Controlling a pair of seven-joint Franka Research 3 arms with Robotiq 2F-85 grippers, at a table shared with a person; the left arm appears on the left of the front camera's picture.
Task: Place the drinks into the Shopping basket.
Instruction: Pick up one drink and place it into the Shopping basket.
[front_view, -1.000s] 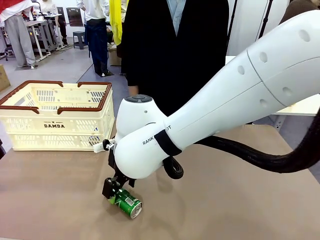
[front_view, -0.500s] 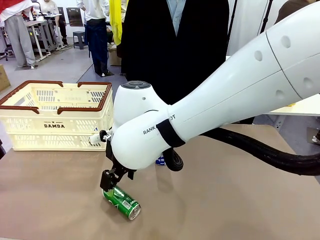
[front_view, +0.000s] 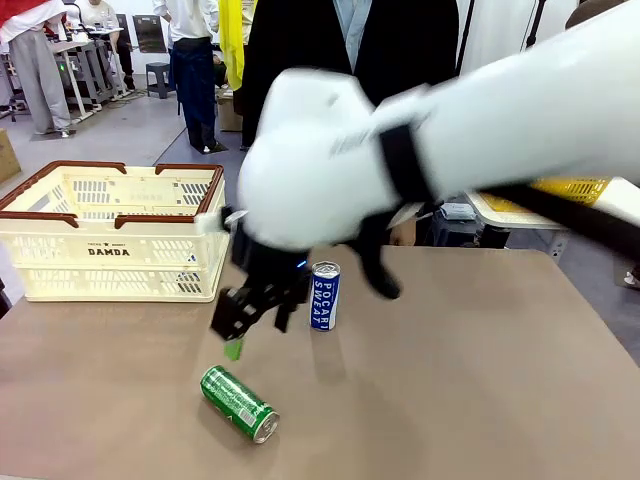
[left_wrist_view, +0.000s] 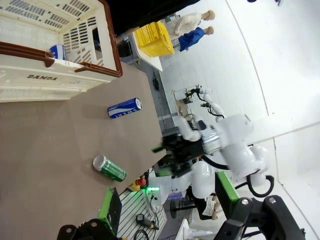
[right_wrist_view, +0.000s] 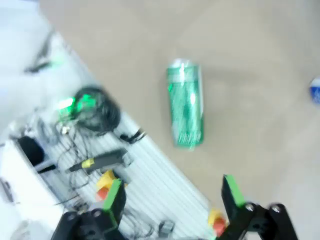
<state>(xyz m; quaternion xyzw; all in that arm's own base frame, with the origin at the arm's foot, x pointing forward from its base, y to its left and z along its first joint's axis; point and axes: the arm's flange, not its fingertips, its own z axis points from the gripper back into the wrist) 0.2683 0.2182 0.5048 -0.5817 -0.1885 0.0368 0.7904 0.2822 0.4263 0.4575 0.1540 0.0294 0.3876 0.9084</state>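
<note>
At the far left of the desk (front_view: 450, 380), the Shopping basket (front_view: 110, 235) is set upright, with "DAMDA" printed on its near side. In the left wrist view, a small blue and white can (left_wrist_view: 57, 51) is seen inside it. Just right of the basket, the right end effector (front_view: 250, 325) is held above the desk and is blurred. In the right wrist view its green-padded fingers (right_wrist_view: 114, 197) are spread wide and nothing is gripped between them. Below it and apart from it, a green can (front_view: 239, 403) is lying on its side on the desk near the front edge. A blue can (front_view: 324, 295) lettered "POCARI SWEAT" is stood upright just right of the end effector, farther back than the green can and well apart from the basket. Behind the desk, a person (front_view: 350, 90) in dark clothing is standing. A yellow mesh basket (front_view: 575, 188) is seen at the far right. The left end effector (left_wrist_view: 167, 205) is shown fully open and empty, well above the desk.
</note>
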